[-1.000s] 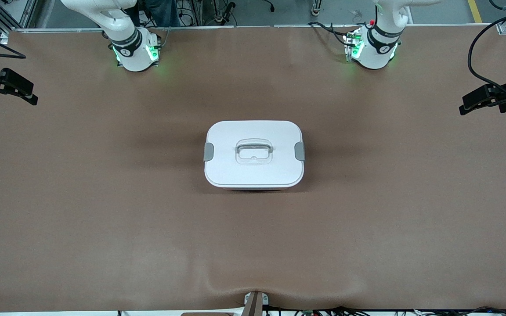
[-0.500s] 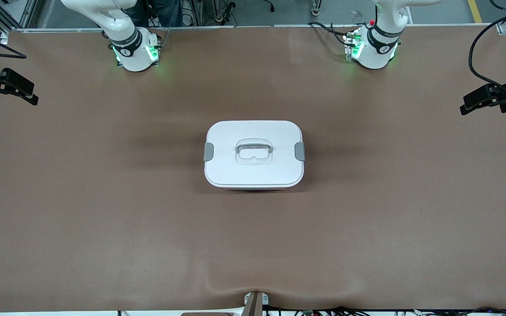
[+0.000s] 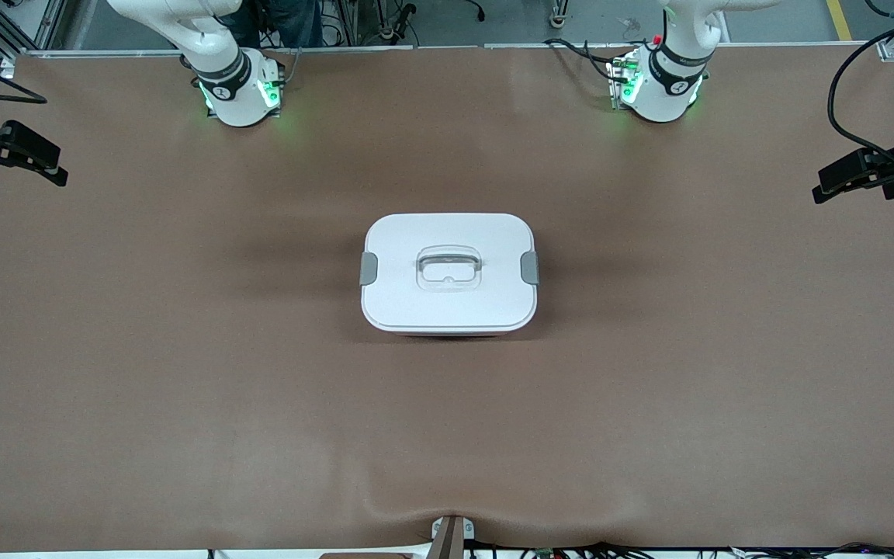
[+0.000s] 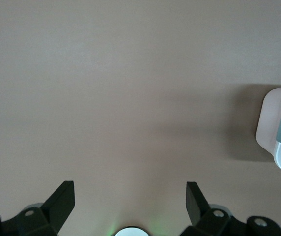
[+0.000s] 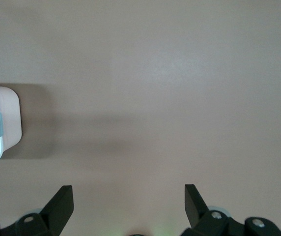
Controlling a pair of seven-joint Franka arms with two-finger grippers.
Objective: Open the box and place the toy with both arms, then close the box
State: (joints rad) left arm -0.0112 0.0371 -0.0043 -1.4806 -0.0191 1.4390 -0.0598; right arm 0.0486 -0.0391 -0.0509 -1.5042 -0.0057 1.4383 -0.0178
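**Lidded box mid-table, both grippers spread wide and empty**

- Rounded-rectangle translucent pink plastic box [image 3: 448, 273] at the centre of the brown table [image 3: 183, 373], sitting flat with long sides running from one arm's end toward the other.
- White lid [image 3: 447, 233] on the box and covering it fully. Recessed clear handle [image 3: 448, 268] at the lid's middle.
- Two grey side clips, one on each short edge. On a clock face laid over the lid in the front view: one at three o'clock [image 3: 529, 268], toward the left arm's end; one at nine o'clock [image 3: 369, 268], toward the right arm's end. Cannot tell whether latched.
- Pink wall of the box visible below the lid in both wrist views. Contents not discernible through the lid.
- Left gripper [image 4: 130, 194]: over the table margin at the left arm's end, about two o'clock from the box in the front view. Fingers released and far apart, with bare table between them. Well apart from the box.
- Right gripper [image 5: 128, 194]: over the table margin at the right arm's end, about ten o'clock from the box. Fingers likewise released, nothing grasped. Well apart from the box.
- Both arms waiting.
- White arm bases glowing green at roughly eleven o'clock [image 3: 239, 93] and one o'clock [image 3: 660, 89] from the box, along the table edge farthest from the front camera.
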